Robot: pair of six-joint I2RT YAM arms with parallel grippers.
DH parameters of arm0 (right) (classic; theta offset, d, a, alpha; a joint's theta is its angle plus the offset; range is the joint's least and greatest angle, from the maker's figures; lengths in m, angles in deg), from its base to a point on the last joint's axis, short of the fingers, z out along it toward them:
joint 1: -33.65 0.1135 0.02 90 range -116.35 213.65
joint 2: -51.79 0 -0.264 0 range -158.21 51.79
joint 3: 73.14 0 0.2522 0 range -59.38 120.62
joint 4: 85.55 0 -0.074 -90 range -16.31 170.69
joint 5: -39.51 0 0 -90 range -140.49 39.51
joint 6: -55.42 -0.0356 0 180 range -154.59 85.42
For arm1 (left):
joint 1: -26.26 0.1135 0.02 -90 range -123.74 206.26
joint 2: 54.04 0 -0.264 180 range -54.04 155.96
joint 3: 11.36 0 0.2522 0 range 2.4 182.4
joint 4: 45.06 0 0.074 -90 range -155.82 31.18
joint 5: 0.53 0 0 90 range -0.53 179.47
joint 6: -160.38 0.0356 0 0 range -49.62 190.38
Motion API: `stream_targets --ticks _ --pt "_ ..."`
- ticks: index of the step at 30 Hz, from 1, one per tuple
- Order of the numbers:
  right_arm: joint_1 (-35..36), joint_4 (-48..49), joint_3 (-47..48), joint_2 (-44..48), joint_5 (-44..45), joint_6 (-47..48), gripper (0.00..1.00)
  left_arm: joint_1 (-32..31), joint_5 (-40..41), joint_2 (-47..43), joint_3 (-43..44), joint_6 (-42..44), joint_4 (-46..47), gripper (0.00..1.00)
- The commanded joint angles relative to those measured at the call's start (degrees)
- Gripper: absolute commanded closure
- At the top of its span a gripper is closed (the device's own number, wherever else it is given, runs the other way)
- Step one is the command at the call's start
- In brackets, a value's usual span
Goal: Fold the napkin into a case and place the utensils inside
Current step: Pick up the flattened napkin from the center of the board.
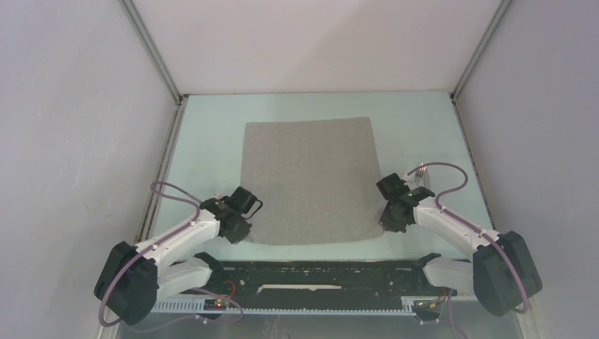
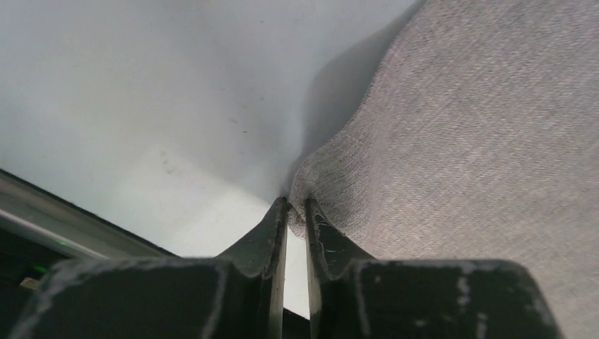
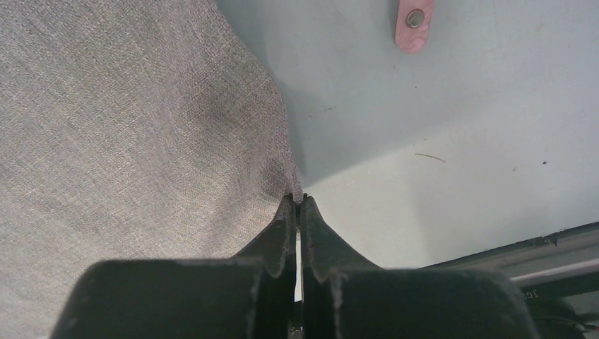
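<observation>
The taupe-grey napkin [image 1: 307,180] lies spread as a flat square on the pale table; no case is in view. My left gripper [image 1: 243,235] is at its near-left corner. In the left wrist view the cloth [image 2: 480,141] rises to the gripper [image 2: 297,203], whose tips pinch the corner. My right gripper [image 1: 386,224] is at the near-right corner, and the napkin [image 3: 127,127] lifts to its shut tips [image 3: 297,199]. Of the utensils, silver fork tines [image 1: 422,171] show right of the napkin, and a pale pink handle end [image 3: 413,25] lies on the table.
White walls enclose the table [image 1: 212,134] on the left, back and right. A black rail [image 1: 318,272] runs along the near edge between the arm bases. A purple cable [image 1: 452,176] loops over the right arm close to the fork.
</observation>
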Motion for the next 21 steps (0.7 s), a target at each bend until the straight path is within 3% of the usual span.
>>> stream_targets --ticks 1,3,13,21 --pt "0.4 0.3 2.3 0.4 1.8 0.1 1.00 0.0 -2.8 1.2 -4.1 -3.9 6.3 0.93" --pt "0.4 0.4 2.3 0.5 1.9 0.2 1.00 0.0 -2.1 -1.0 -4.5 -4.2 5.8 1.00" --pt "0.4 2.6 3.5 5.1 -1.8 7.2 1.00 0.1 5.7 -20.0 -0.3 -3.2 -4.4 1.00" --pt "0.5 3.0 3.9 6.5 -3.1 6.8 1.00 0.1 6.5 -17.2 4.0 -2.6 -13.0 1.00"
